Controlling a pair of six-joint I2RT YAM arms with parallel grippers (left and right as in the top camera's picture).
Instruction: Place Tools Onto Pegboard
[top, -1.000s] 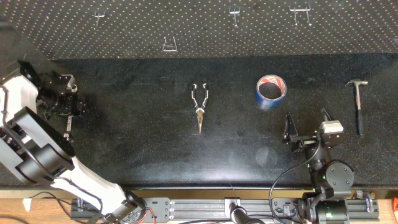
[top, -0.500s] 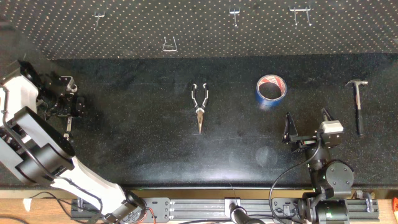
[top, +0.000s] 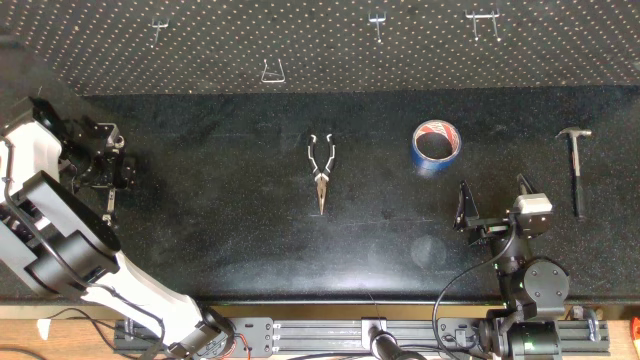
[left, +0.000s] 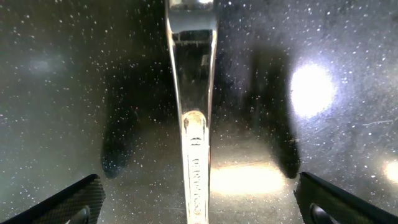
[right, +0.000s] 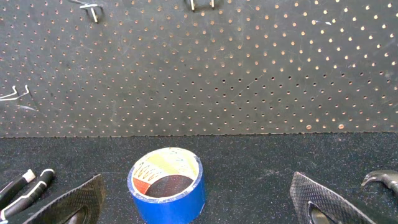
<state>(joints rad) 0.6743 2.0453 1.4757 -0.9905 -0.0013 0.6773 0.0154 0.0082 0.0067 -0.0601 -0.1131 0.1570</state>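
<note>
A silver wrench (left: 194, 124) lies on the black tabletop at the far left, its shaft (top: 109, 205) showing just below my left gripper (top: 100, 165). My left gripper (left: 199, 186) hangs over the wrench, open, one finger on each side of the shaft and not touching it. At the front right my right gripper (top: 493, 195) stands open and holds nothing; it faces the pegboard (right: 199, 74). Needle-nose pliers (top: 320, 170) lie in the middle. The roll of blue tape (top: 436, 145) stands right of them, straight ahead of my right gripper (right: 198, 180). A hammer (top: 575, 170) lies at the far right.
The pegboard (top: 350, 45) runs along the table's back edge and carries wire hooks (top: 272, 72), (top: 377, 20), (top: 483, 20). In the right wrist view the tape (right: 166, 186) has the pliers' handles (right: 25, 183) on one side and the hammer head (right: 382, 180) on the other.
</note>
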